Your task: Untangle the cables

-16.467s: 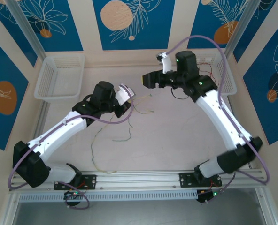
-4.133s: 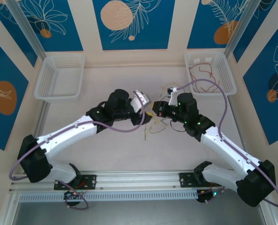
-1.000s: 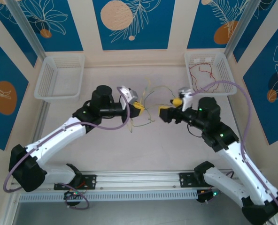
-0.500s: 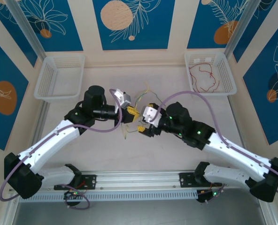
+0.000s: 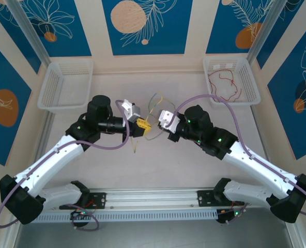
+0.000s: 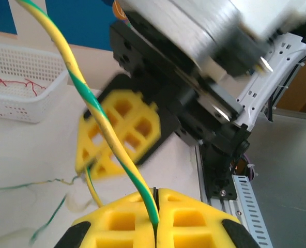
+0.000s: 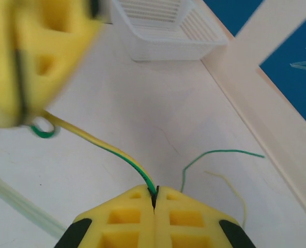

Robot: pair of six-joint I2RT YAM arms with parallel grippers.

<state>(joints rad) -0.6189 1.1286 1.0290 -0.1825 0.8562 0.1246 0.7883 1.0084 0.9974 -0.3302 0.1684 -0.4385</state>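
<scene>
Both grippers meet over the tabletop (image 5: 194, 170), well apart from the right basket (image 5: 230, 101), to its left and nearer the arm bases.

- Left gripper (image 5: 141, 125): pads fully closed. Left wrist view: the yellow pads of the left gripper (image 6: 155, 219) are pressed together on a striped cable (image 6: 107, 135), yellow and green, which leaves the seam and rises up-left.
- Right gripper (image 5: 158, 128): also fully closed. Right wrist view: right gripper (image 7: 154, 206) pinches a striped cable (image 7: 109, 150) at the seam; the strand runs toward the blurred pads of the left gripper (image 7: 31, 57).
- The two grippers sit just beside each other.

View differences:
- Top view: thin cable loops (image 5: 154, 99) lie between the grippers and the right basket's level; a red cable (image 5: 224, 85) lies inside that basket.
- Left wrist view: right gripper (image 6: 117, 135) close ahead, right basket (image 6: 18, 106) beyond it.
- Right wrist view: loose green cable (image 7: 215, 152) and pale yellow cable (image 7: 230, 188) lie flat on the tabletop; left basket (image 7: 158, 31) behind them.
</scene>
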